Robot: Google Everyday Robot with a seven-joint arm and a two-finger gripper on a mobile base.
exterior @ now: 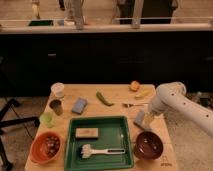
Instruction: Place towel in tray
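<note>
A blue-grey folded towel (pixel 79 105) lies on the wooden table, just beyond the green tray's far left corner. The green tray (pixel 121 126) sits at the table's front middle and holds a tan block (pixel 86 132) and a white brush (pixel 102 151). My gripper (pixel 141 120) hangs from the white arm (pixel 170 97) at the right. It is low over the table just off the tray's far right corner and far from the towel.
A white cup (pixel 58 90), dark cup (pixel 55 106) and green cup (pixel 47 119) stand at the left. There is an orange bowl (pixel 45 147) front left and a dark red bowl (pixel 148 145) front right. A green pepper (pixel 104 98), fork (pixel 131 105), banana (pixel 142 93) and orange fruit (pixel 134 85) lie at the back.
</note>
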